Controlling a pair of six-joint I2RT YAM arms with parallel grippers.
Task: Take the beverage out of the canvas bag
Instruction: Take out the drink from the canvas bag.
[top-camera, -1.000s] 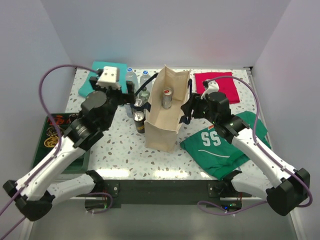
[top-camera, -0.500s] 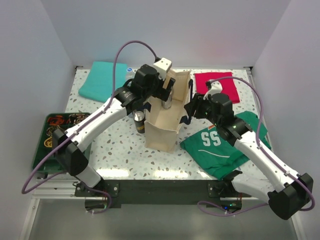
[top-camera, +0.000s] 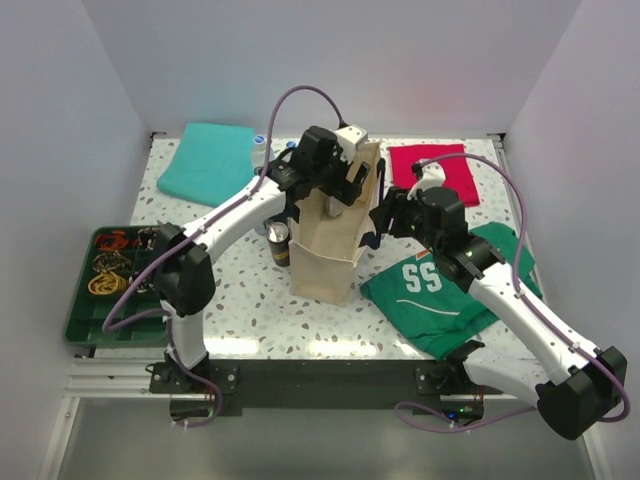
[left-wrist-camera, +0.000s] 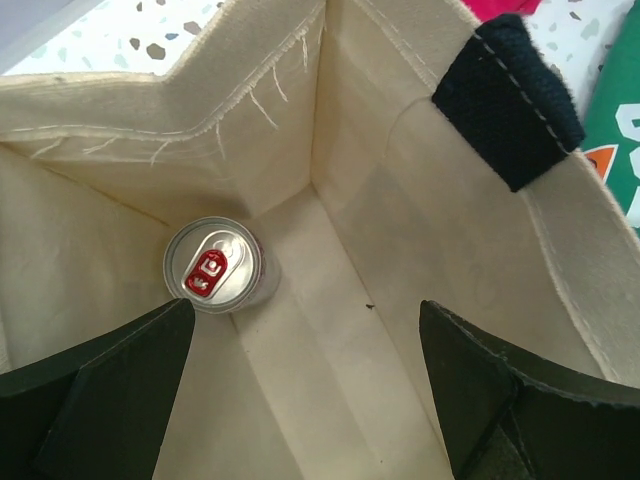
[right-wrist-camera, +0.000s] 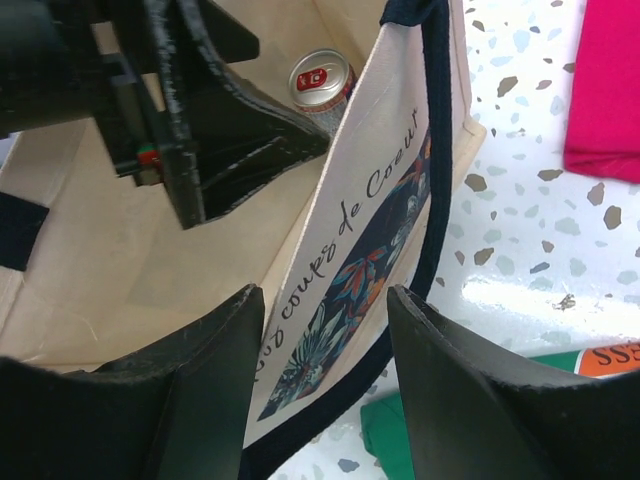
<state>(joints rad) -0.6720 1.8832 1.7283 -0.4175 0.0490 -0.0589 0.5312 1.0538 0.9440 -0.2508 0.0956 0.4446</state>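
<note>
canvas bag (top-camera: 325, 262): upright, mouth up.
beverage can (left-wrist-camera: 214, 266): inside, long axis vertical, tab up.
left claw (left-wrist-camera: 307, 306): spread over mouth.
right claw (right-wrist-camera: 325, 292): astride right wall; can't tell if pinching.

matt canvas bag (left-wrist-camera: 380, 230), shiny metal beverage can (left-wrist-camera: 215, 265)

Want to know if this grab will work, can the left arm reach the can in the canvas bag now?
Probably yes: the left end effector hangs open at the mouth of the canvas bag, and nothing lies between it and the upright can in the bottom corner.
</note>
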